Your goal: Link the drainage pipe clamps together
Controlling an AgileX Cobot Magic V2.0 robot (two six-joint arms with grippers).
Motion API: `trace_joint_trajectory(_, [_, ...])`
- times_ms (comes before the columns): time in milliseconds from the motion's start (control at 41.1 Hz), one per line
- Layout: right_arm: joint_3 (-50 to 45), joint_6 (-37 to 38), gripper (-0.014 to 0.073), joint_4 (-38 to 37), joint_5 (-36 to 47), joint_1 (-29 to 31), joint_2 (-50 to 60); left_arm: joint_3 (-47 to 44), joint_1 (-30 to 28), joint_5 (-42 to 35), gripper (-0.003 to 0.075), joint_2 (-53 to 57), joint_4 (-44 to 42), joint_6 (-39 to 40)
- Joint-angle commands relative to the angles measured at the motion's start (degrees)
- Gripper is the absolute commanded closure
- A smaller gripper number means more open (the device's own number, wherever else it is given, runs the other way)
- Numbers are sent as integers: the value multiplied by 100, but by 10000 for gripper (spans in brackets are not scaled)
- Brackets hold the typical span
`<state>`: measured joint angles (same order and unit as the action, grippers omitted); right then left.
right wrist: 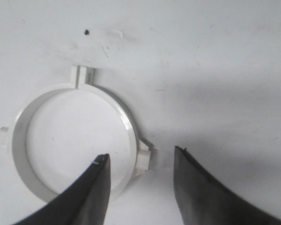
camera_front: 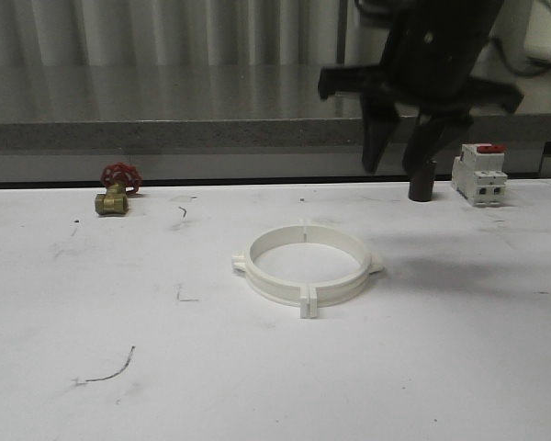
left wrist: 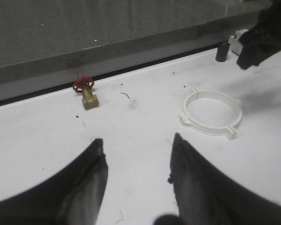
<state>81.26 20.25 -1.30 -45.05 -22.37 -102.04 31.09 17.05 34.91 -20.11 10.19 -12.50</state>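
Already the drainage pipe clamps (camera_front: 307, 264) sit joined as one ring of smooth white plastic, lying flat near the middle of the white table (camera_front: 441, 367); the flat end tabs meet in pairs at the near and far sides, and a small lug juts from the outer wall on each flank. Scuffs and thin dark scratches mark the matte tabletop; bare surface surrounds the ring on every side. Well apart at the far left stands a brass valve (camera_front: 112, 200) with a red handwheel; at the far right a dark cylinder (camera_front: 421, 180) stands just beside a white breaker (camera_front: 479, 175) with a red top, both close to the table's back edge. Above and to the right of the ring hangs the right gripper (camera_front: 399, 147), black fingers spread and holding nothing; the left gripper (left wrist: 138, 161) hovers over bare table, likewise spread and empty.
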Motion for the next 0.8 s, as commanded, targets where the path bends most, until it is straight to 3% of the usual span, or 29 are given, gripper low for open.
trace_joint_trajectory(0, [22,-833,239,-170,48,28,947,155,-2,-470,407,-80,92,37])
trace_joint_trajectory(195, [-808,-1701,239,-96,428,381,2174,155,-2,-470,407,-80,92,37])
trace_joint_trajectory(559, [-3047,-1730,239,130,918,1386,4619,155,-2,-470,407,-80,92,37])
trace_joint_trajectory(778, [-3988,-1730,239,299,977,1454,6099,155,-2,-470,407,-80,92,37])
